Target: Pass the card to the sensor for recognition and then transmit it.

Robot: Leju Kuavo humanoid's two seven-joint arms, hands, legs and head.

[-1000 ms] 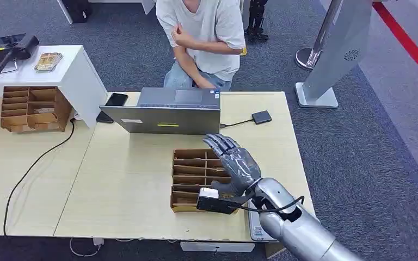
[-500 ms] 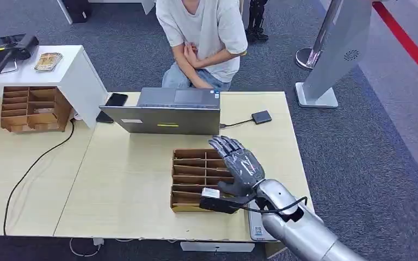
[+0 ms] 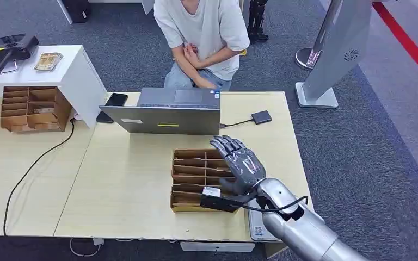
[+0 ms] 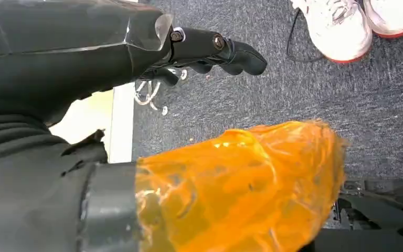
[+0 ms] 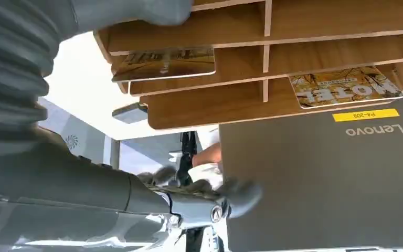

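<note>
A brown card organizer (image 3: 193, 179) stands on the table in front of the laptop. Its slots hold cards: one card (image 5: 162, 64) near my thumb and a "Hotel" card (image 5: 346, 89) in a slot by the laptop. My right hand (image 3: 238, 162) hovers over the organizer's right side, fingers (image 5: 210, 202) spread and holding nothing. The sensor (image 3: 261, 117), a small black box, lies at the back right of the table, cabled to the laptop. My left hand (image 4: 210, 47) hangs beside the table above the carpet with nothing in it.
A grey laptop (image 3: 163, 111) stands behind the organizer, with a phone (image 3: 116, 99) at its left. A person (image 3: 204, 32) sits behind the table with arms folded. A second organizer (image 3: 30, 109) stands far left beside a white stand (image 3: 79, 76). White shoes (image 4: 346, 21) stand on the carpet.
My right hand has drifted a little to the right and lower over the organizer. The person has folded their arms.
</note>
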